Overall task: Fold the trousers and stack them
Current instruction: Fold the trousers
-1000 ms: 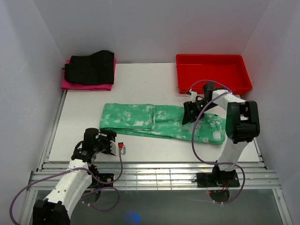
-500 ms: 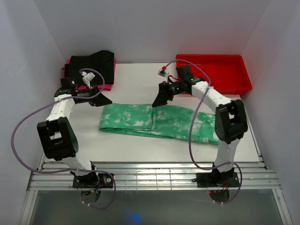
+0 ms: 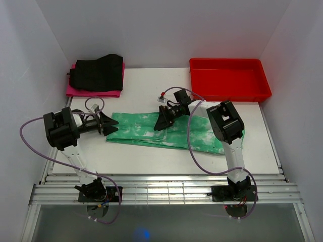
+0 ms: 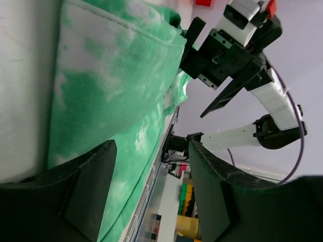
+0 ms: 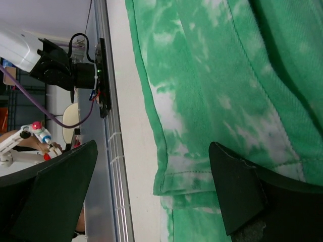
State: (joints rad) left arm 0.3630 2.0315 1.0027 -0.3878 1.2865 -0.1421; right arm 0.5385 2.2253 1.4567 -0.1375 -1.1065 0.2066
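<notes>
Trousers (image 3: pixel 146 130): flat across the middle of the table, left portion doubled over onto itself.
Left gripper (image 3: pixel 107 124): at the trousers' left end, jaws spread, holding nothing.
Right gripper (image 3: pixel 162 121): low over the doubled layer's hem, jaws wide, empty.
Step in hand: by appearance, you are lining up both grippers for another fold.
Next move: you probably need a clean pinch on all the layers' edges before lifting.
Stack: black garment (image 3: pixel 97 72) on pink garment (image 3: pixel 93 93), far-left corner.
</notes>
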